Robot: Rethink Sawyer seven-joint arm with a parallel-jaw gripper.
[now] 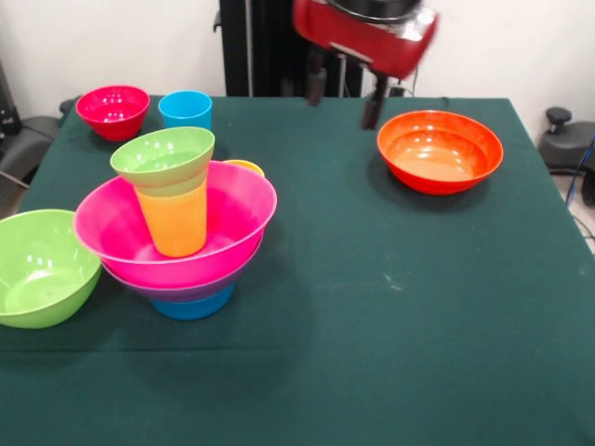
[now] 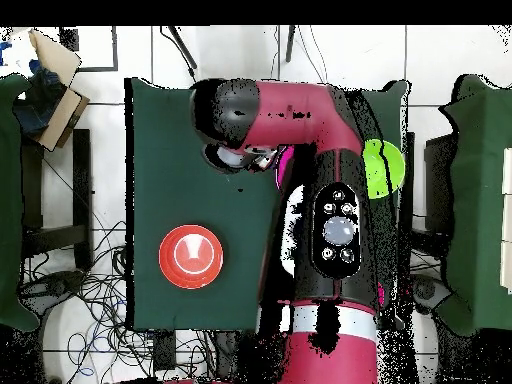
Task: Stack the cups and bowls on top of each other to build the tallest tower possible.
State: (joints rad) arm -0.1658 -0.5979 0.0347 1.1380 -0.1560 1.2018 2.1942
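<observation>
The tower stands at front left: a mid blue bowl, a purple bowl, then the big pink bowl. An orange-yellow cup stands in the pink bowl with the small green bowl on top. A pale yellow rim shows behind the pink bowl. My gripper hangs open and empty above the table, up and left of the orange bowl. The small red bowl and the sky blue cup stand at the far left. The big lime green bowl sits at the left edge.
In the overhead view the arm covers most of the tower. The orange bowl and part of the lime green bowl show there. The feet of my stand show beside the table.
</observation>
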